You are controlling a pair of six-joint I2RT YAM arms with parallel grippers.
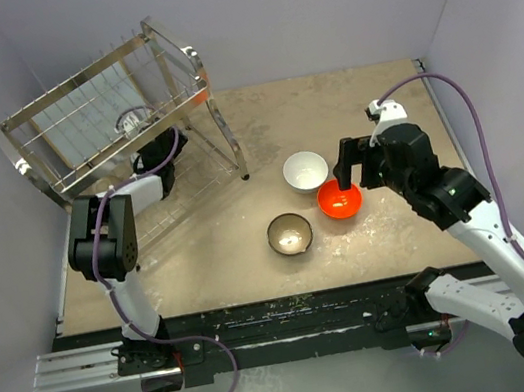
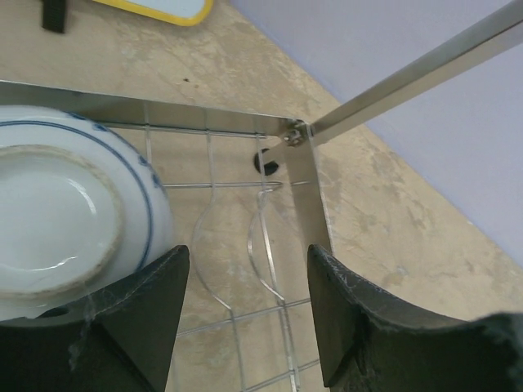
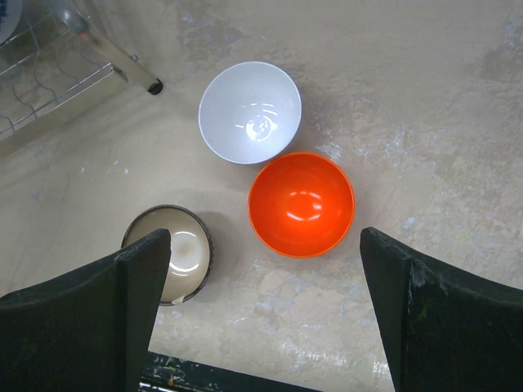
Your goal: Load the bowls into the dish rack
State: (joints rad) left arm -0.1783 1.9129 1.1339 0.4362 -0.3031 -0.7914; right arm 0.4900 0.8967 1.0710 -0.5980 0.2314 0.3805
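The dish rack point(image 1: 85, 115) stands at the back left. My left gripper point(image 1: 157, 162) reaches into its lower tier under the upper shelf. In the left wrist view that gripper point(image 2: 248, 261) is open over the wire floor point(image 2: 245, 245) with nothing between its fingers. A blue-and-white bowl point(image 2: 65, 212) stands on edge just left of the left finger. On the table lie a white bowl point(image 1: 305, 170), an orange-red bowl point(image 1: 340, 200) and a dark brown bowl point(image 1: 290, 234). My right gripper point(image 1: 345, 176) hovers open above the orange-red bowl point(image 3: 301, 203), with the white bowl point(image 3: 250, 112) beyond it and the brown bowl point(image 3: 167, 253) to its left.
The rack's slanted front leg point(image 1: 234, 150) ends in a foot close to the white bowl. A yellow-rimmed pale tray point(image 2: 155, 8) lies behind the rack. Walls close in on the left, back and right. A black rail point(image 1: 294, 317) runs along the near edge.
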